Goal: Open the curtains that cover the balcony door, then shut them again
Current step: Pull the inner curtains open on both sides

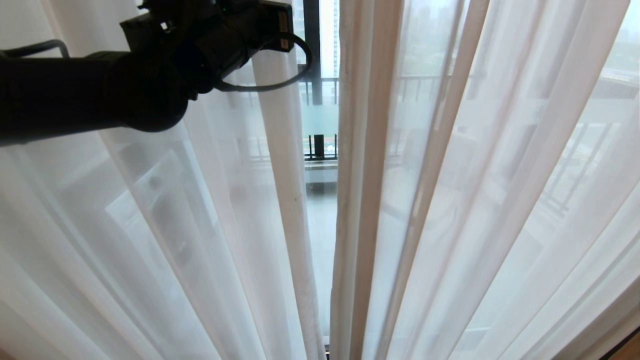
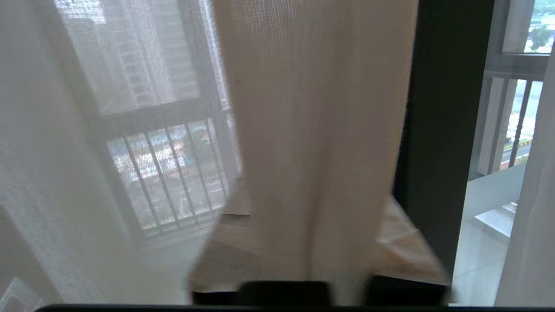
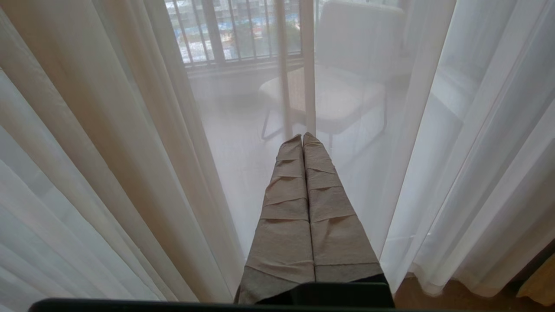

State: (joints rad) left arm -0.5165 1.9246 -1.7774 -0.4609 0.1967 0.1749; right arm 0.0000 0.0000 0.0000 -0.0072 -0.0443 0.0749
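Observation:
The curtains here are white see-through sheers, hanging as a left panel (image 1: pixel 165 225) and a right panel (image 1: pixel 475 200). A narrow gap between them shows the balcony door glass (image 1: pixel 320 210), its black frame (image 1: pixel 312 50) and a frosted stripe (image 1: pixel 320 120). My left arm (image 1: pixel 100 95) reaches up to the left panel's inner edge. In the left wrist view the left gripper (image 2: pixel 308 208) is open, and that edge fold (image 2: pixel 316 130) hangs between its blurred, taped fingers (image 2: pixel 416 242). Low before the sheers, my right gripper (image 3: pixel 302 136) is shut with nothing in it.
A pale chair (image 3: pixel 342 86) stands on the balcony behind the sheer. A barred railing (image 1: pixel 320 147) runs across beyond the glass. The black door frame (image 2: pixel 442 130) rises just beside the held fold. Wooden floor (image 3: pixel 455 294) shows under the hem.

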